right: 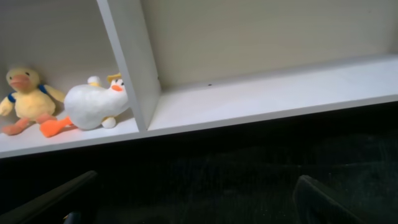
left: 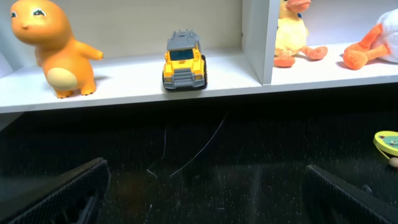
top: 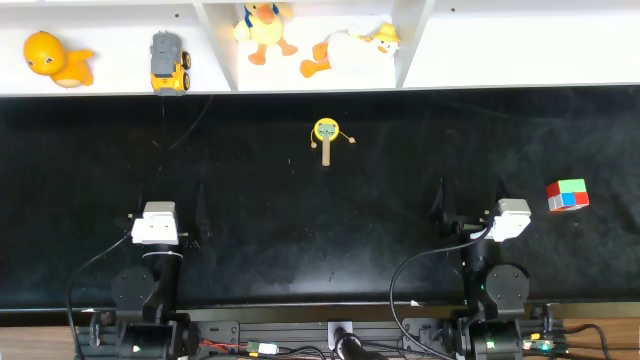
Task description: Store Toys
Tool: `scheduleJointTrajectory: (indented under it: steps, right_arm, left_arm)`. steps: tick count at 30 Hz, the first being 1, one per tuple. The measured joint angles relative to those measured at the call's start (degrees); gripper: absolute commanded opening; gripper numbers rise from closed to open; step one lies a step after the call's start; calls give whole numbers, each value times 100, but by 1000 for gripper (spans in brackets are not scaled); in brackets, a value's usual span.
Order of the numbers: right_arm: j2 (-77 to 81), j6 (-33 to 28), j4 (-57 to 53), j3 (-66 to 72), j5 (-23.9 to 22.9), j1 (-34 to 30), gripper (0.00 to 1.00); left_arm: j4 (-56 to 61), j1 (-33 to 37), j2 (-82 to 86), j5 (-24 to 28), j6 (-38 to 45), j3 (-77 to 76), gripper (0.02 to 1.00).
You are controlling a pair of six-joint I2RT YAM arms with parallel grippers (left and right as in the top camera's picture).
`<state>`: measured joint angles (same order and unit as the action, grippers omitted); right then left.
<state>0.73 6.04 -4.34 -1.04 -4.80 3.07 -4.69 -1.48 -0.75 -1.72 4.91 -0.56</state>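
A small yellow-green rattle drum (top: 326,133) on a wooden stick lies on the black table, a little below the shelf's middle; its edge peeks into the left wrist view (left: 387,142). A multicoloured cube (top: 567,194) sits at the far right of the table. My left gripper (top: 170,202) rests open near the front left, facing the shelf, with nothing between its fingers (left: 62,193). My right gripper (top: 470,200) stands open near the front right, left of the cube, fingers (right: 329,199) wide apart and empty.
A white shelf (top: 500,60) runs along the table's far edge. Its left compartment holds an orange figure (top: 55,58) and a yellow truck (top: 170,65). The middle compartment holds a yellow duck plush (top: 265,30) and a white duck plush (top: 345,50). The right compartment (right: 280,93) is bare.
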Motion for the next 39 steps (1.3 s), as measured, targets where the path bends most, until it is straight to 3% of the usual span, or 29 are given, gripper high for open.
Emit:
scheduleJointTrajectory:
  steps: [5, 10, 14, 18, 21, 24, 28, 39]
  right_arm:
    - [190, 20, -4, -2, -291, 168, 996]
    - [1556, 623, -743, -420, -1130, 1189, 993]
    - [2824, 1598, -1891, -1362, -2144, 2417, 993]
    - [4131, 2951, -2699, -2330, -3185, 3683, 998]
    - [5073, 3821, -2914, -2863, -3582, 4277, 996]
    - [5987, 4387, -2955, -3362, -3641, 4575, 996]
    - [7134, 4782, -2999, -4131, -3333, 4684, 996]
    - [9916, 4940, -3838, -6524, -2719, 4686, 996]
  left_arm:
    - [0, 0, 0, 2, 0, 0, 996]
    - [0, 0, 0, 20, 2, 0, 998]
    - [-2, 0, 0, 22, 2, 0, 998]
    - [-2, 0, 0, 26, 2, 0, 998]
    - [-2, 0, 0, 33, 2, 0, 998]
    - [-2, 0, 0, 39, 2, 0, 998]
    - [-2, 0, 0, 44, 2, 0, 998]
    - [-2, 0, 0, 48, 2, 0, 998]
